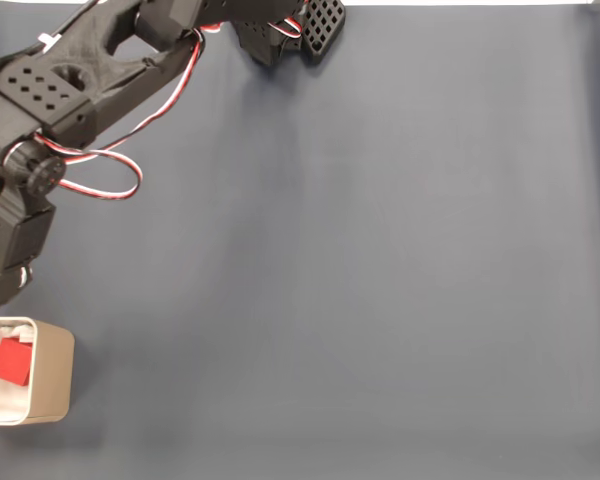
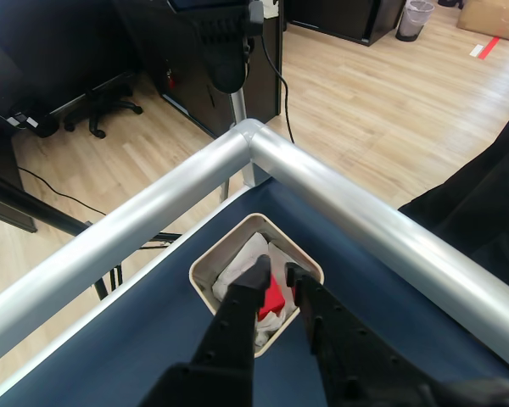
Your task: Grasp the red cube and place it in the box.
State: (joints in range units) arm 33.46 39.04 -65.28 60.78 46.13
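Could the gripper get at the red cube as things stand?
Probably yes. The cube lies in the open box, on something white, and the gripper hangs right over it with its fingers apart and nothing between; the box walls leave little room.

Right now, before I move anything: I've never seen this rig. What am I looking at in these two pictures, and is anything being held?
The black machine is a small robot arm with a two-finger hand. The fixed view looks straight down on a dark blue mat. The other view looks along the hand toward the table's corner, which is edged by metal rails. On the mat sits a beige box, with the red cube lying inside it. The fingers are slightly apart and appear to hold nothing.
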